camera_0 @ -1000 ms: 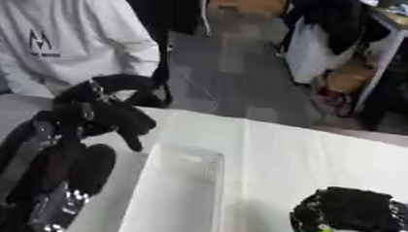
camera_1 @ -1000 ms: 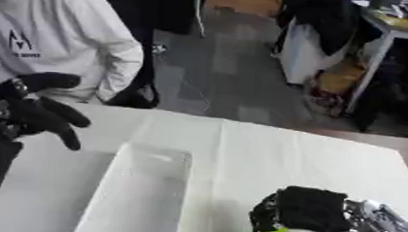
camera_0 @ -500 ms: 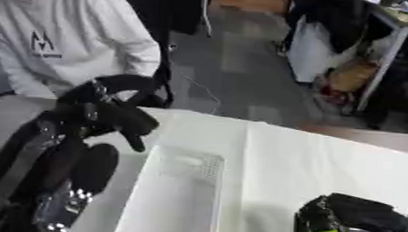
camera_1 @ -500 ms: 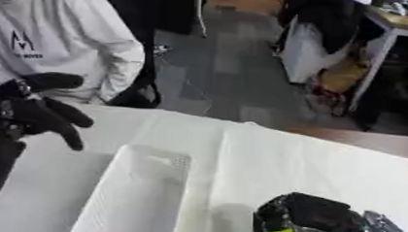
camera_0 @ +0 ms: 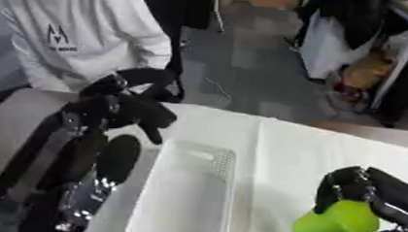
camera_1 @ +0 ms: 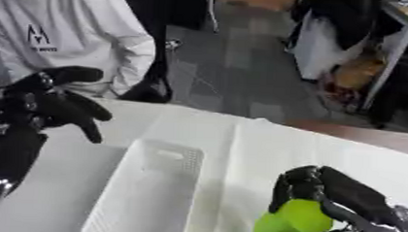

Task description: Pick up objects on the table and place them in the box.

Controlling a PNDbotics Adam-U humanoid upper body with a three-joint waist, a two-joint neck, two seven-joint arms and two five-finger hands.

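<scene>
While right hand fingers grasp the green object, the white box to their left looks unfilled; left hand relaxed, placement pending.

dark "M"-shaped logo on white sweatshirt, small wording beneath unreadable

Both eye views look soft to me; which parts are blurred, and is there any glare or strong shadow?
Left eye view: soft all over, the left hand and the green object smeared at their edges. Right eye view: equally soft; the holes in the white box barely resolve and the right hand has fuzzy outlines. Lighting is even in both, with no glare on the white table and only faint shadows.
</scene>
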